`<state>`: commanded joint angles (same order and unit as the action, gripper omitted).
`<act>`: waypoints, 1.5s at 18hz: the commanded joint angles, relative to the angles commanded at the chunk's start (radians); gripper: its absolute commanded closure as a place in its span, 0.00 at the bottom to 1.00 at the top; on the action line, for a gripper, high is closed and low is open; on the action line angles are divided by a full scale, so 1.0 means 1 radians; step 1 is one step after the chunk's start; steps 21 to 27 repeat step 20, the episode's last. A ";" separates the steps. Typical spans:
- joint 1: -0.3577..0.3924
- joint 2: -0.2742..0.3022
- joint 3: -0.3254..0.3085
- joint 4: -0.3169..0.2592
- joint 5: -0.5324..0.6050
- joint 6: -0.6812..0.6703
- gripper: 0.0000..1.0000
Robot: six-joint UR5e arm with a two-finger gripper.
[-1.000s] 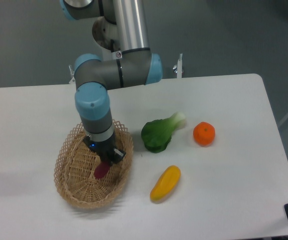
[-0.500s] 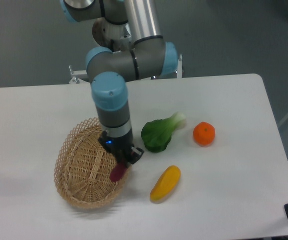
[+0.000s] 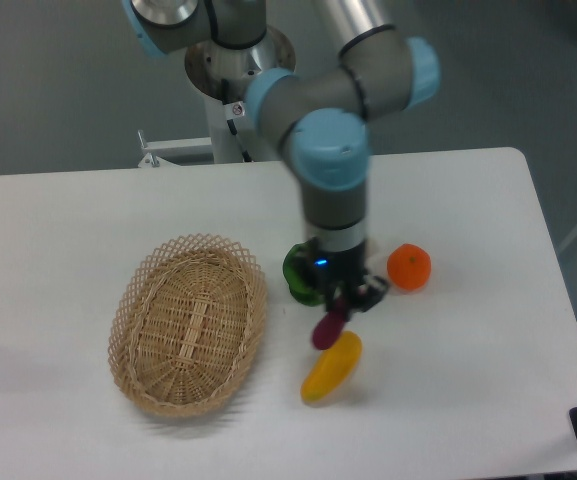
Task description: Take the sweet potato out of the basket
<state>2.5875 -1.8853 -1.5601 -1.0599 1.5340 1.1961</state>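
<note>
White table (image 3: 468, 380): gripper (image 3: 340, 305) clamps the sweet potato (image 3: 327, 327) above the yellow fruit (image 3: 331, 367), well right of the basket (image 3: 133, 300).

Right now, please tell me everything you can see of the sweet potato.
The sweet potato is a small, elongated magenta-purple tuber with a smooth-looking skin. It hangs nearly upright, slightly tilted, its top pinched in the end effector. It is out of the basket, lifted above the yellow fruit; contact there is unclear.
</note>
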 joint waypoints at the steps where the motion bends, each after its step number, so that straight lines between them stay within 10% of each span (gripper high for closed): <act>1: 0.023 -0.002 0.002 0.000 -0.002 0.035 0.72; 27: 0.100 -0.015 0.011 -0.003 -0.006 0.115 0.71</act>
